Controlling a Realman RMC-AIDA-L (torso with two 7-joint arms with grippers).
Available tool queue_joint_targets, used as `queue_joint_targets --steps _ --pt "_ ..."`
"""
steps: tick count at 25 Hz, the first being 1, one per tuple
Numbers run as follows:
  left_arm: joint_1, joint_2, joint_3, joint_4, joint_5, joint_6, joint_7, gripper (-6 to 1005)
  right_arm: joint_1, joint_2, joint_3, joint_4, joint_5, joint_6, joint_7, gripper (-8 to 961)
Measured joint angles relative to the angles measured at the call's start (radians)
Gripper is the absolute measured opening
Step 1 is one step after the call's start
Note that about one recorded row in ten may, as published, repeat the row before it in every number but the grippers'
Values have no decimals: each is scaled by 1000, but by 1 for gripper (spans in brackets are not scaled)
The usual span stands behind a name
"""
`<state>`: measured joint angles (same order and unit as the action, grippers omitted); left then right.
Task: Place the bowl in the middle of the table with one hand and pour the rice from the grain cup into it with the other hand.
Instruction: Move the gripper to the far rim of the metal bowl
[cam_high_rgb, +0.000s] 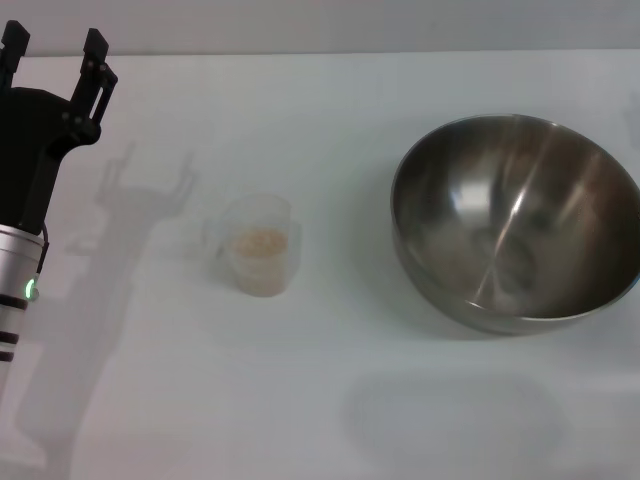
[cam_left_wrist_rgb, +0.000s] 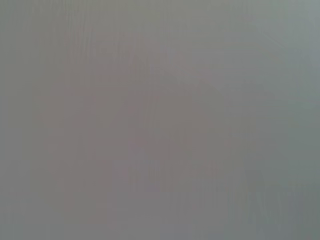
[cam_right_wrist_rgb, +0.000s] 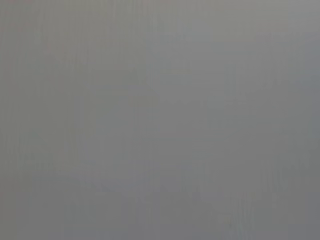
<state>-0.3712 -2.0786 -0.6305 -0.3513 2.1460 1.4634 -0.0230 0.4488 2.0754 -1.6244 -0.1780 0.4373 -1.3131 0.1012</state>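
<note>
In the head view the large steel bowl (cam_high_rgb: 515, 222) stands on the white table (cam_high_rgb: 300, 390) at the right, empty and upright. The clear grain cup (cam_high_rgb: 260, 245) stands left of the middle, upright, with a little pale rice (cam_high_rgb: 260, 241) inside. My left gripper (cam_high_rgb: 55, 50) is at the far left, raised, its two black fingers spread and empty, well left of the cup. My right gripper is out of view. Both wrist views show only plain grey surface.
The table's far edge (cam_high_rgb: 320, 52) runs along the top of the head view. A faint rounded shadow (cam_high_rgb: 450, 415) lies on the table in front of the bowl.
</note>
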Motion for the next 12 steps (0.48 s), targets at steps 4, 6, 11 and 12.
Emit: queue_joint_targets --steps 4,6,11,12 --pt "1 0 0 0 0 0 0 776 -2 0 0 0 0 -3 0 721" --pt "2 0 0 0 0 0 0 776 -3 1 0 0 0 -16 -1 721" --pt "3 0 0 -2 0 0 0 776 -8 2 0 0 0 -99 -190 720" --pt "3 0 0 -2 0 0 0 776 -8 2 0 0 0 -99 -190 720"
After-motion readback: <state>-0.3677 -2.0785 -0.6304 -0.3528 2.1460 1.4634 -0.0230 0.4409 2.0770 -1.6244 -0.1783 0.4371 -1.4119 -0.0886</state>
